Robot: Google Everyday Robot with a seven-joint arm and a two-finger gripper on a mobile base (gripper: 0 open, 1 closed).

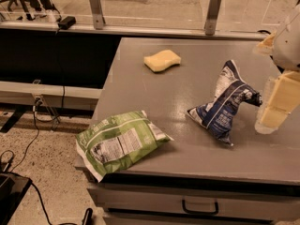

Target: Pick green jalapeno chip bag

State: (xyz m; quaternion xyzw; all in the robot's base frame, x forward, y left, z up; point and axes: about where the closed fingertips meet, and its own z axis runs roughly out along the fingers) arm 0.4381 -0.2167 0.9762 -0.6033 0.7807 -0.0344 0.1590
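Hovering pre-grasp | gripper (274,109) right edge of frame, beside blue bag (225,104), spread or pressed: cannot tell | green bag (119,142) lower left, overhanging table (187,69) corner, well apart | next: likely cross left, descend onto bag

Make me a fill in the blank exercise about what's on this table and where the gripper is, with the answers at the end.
1. The green jalapeno chip bag lies overhanging the table's front ____ corner.
2. The yellow sponge lies ____ from the camera than both bags.
3. The gripper is at the picture's ____ edge, beside the dark blue and white snack bag.

Missing words: left; farther; right.
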